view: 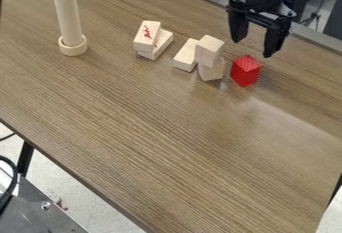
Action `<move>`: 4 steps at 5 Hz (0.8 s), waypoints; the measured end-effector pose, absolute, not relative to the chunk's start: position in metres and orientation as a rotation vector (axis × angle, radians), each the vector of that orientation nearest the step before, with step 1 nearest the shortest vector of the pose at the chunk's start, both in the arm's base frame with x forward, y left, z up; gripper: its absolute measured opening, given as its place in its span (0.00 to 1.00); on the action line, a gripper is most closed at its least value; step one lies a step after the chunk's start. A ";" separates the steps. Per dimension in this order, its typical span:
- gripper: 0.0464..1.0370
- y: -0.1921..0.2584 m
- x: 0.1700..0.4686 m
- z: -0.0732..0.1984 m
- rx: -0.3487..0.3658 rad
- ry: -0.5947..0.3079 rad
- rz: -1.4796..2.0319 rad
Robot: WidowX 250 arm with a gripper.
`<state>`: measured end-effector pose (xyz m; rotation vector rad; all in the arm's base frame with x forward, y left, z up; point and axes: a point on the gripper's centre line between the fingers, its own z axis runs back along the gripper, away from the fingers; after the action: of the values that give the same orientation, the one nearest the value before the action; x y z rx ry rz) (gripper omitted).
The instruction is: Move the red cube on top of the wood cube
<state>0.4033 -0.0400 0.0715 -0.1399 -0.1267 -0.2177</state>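
The black gripper [252, 48] hangs at the upper right, its two fingers spread apart with nothing between them. Below and slightly left of its fingertips, the red cube [246, 71] stands on the table. Just left of the red cube is a small stack of light wood: an upper wood cube [209, 50] rests on a lower wood block [212, 70]. A narrow gap separates the red cube from this stack.
A flat wood block [186, 55] lies against the stack's left side. Farther left are two stacked wood blocks [147, 36], the top one with a red mark. At the upper left, a wooden cylinder [68, 17] stands in a ring [73, 48]. The table [153, 127] extends toward the front.
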 end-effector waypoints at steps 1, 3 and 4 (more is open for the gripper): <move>0.96 -0.038 0.404 0.068 -0.125 -0.138 -0.223; 0.96 -0.031 0.384 0.041 -0.087 -0.100 -0.234; 0.96 -0.033 0.378 0.044 -0.067 -0.131 -0.251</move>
<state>0.3776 -0.0328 0.0436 -0.0665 -0.1314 -0.2508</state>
